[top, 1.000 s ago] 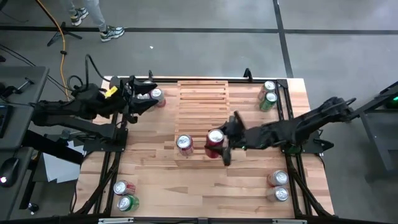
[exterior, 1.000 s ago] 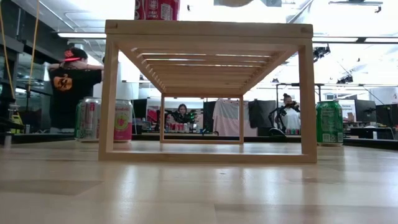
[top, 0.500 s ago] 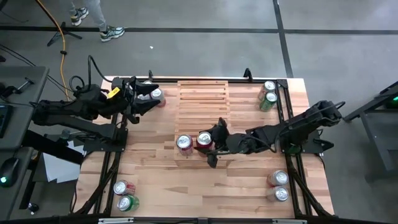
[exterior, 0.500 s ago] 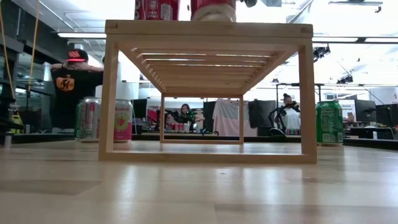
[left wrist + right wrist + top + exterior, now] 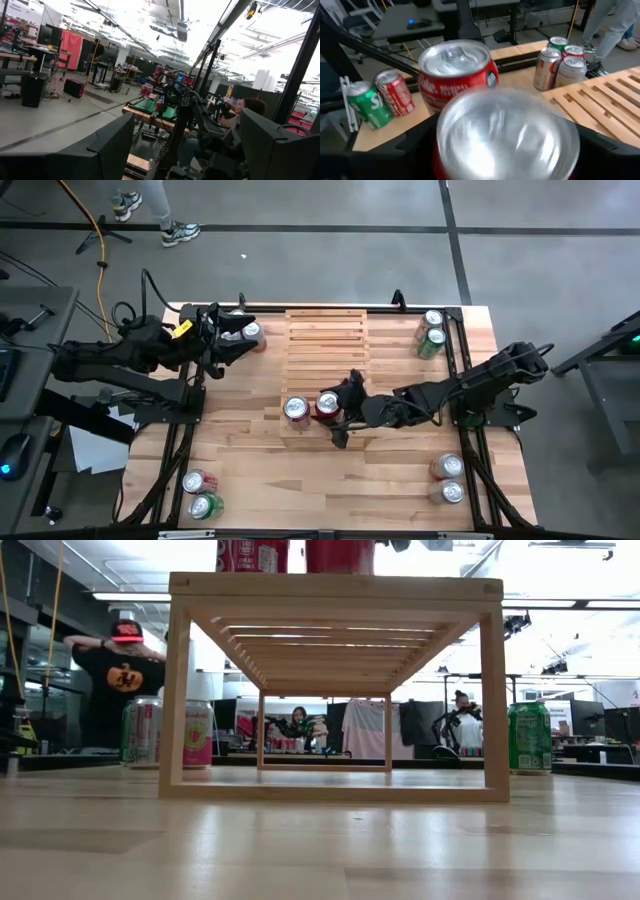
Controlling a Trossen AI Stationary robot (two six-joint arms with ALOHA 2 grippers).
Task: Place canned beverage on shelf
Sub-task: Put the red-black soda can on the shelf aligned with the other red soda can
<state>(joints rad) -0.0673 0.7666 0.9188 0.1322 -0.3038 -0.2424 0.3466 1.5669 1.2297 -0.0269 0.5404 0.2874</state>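
Note:
The pale-wood slatted shelf (image 5: 325,345) stands mid-table and fills the low view (image 5: 335,585). A red can (image 5: 296,411) stands on its near tier. Beside that can, my right gripper (image 5: 334,411) is opening around a second red can (image 5: 326,405), whose silver top fills the right wrist view (image 5: 507,131). In the low view both cans (image 5: 252,555) (image 5: 340,555) show on the shelf's top. My left gripper (image 5: 238,338) waits open at the table's far left, high above the cans (image 5: 251,332). My right gripper is letting go of the red can's side wall (image 5: 439,159) with its two fingers (image 5: 415,150), one on each side. The fingers come about level from the table's right. The can is upright, its base (image 5: 340,571) down at the shelf's top slat.
Two cans stand at the far right (image 5: 432,330), two at the near right (image 5: 449,479), two at the near left (image 5: 200,494). The shelf's far tiers (image 5: 325,330) are bare. People show in the room beyond the table (image 5: 120,670).
My right gripper has carried the red can toward the table's left, to right beside the can on the shelf's near tier. It has then lowered the can until its base is down at the shelf's top.

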